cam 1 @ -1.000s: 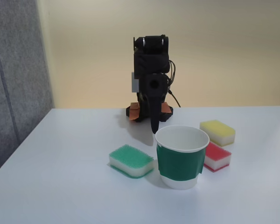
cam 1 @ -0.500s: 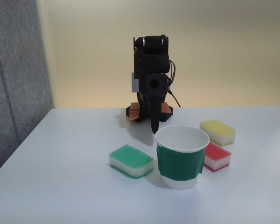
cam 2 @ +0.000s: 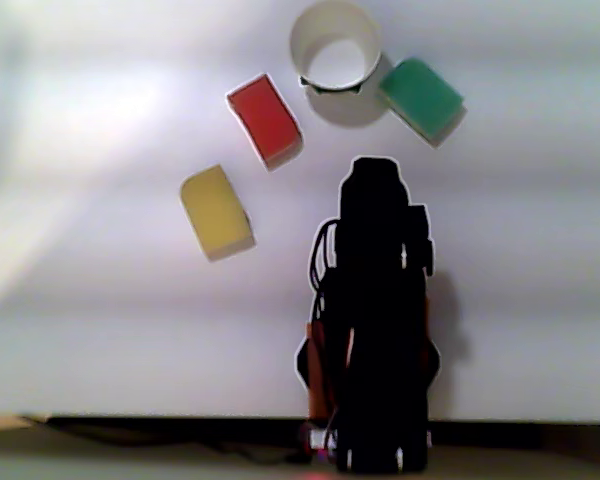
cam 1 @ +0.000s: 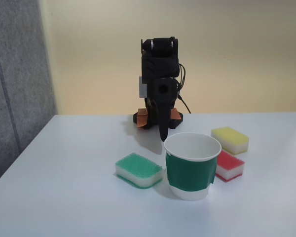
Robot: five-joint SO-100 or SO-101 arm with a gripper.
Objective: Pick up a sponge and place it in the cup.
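Half of the small red-topped, white-bottomed sponge hides behind the green-banded white paper cup, right side of the fixed view. Black gripper hangs behind the cup, empty, fingers seemingly together.

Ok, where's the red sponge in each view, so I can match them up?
Fixed view: the red sponge lies right of centre, partly hidden behind the cup, in front of the yellow sponge.
Other view: the red sponge lies upper left of centre, below and left of the cup.
Shared landmark: the cup stands between the red and green sponge.
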